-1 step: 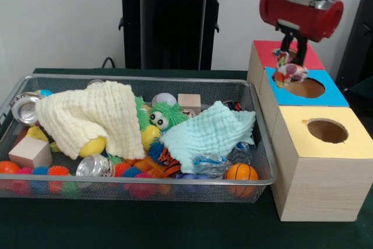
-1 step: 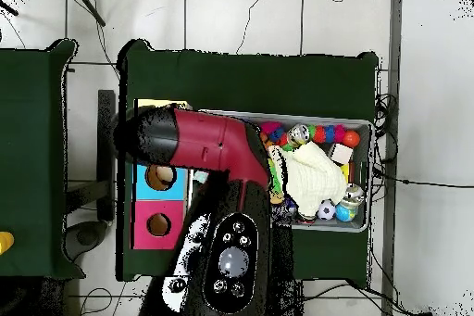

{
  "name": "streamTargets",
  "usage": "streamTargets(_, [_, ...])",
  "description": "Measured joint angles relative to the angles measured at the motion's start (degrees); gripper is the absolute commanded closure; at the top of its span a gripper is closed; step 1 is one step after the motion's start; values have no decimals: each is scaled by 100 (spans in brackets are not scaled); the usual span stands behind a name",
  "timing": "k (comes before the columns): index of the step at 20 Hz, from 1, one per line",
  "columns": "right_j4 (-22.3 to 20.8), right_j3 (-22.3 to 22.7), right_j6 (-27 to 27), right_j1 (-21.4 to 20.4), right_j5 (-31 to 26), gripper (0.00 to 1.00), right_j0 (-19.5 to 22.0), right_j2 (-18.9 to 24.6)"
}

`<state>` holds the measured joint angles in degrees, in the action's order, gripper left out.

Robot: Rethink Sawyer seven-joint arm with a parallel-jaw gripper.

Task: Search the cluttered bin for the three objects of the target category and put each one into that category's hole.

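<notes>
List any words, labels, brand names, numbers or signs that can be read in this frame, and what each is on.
None can be read.
Red and black robot arm: no legible marking in the front view.
Round buttons on the arm's black link: their symbols are too small to read.
Silver metal cans in the wire mesh bin: no label shows.
Yellow-topped wooden box: plain.

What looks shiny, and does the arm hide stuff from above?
Front view: the silver can at the bin's left end glints, the gripper's patterned toy doesn't. Overhead view: the red arm hides the bin's left end.
</notes>
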<state>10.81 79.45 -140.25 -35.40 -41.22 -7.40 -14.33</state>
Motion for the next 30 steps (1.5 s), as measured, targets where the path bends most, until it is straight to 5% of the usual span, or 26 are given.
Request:
streamTargets(11, [49,-39,0,383,428,100,-580,-98])
streamTargets(30, [445,-269,0,782,920,100,-688,-450])
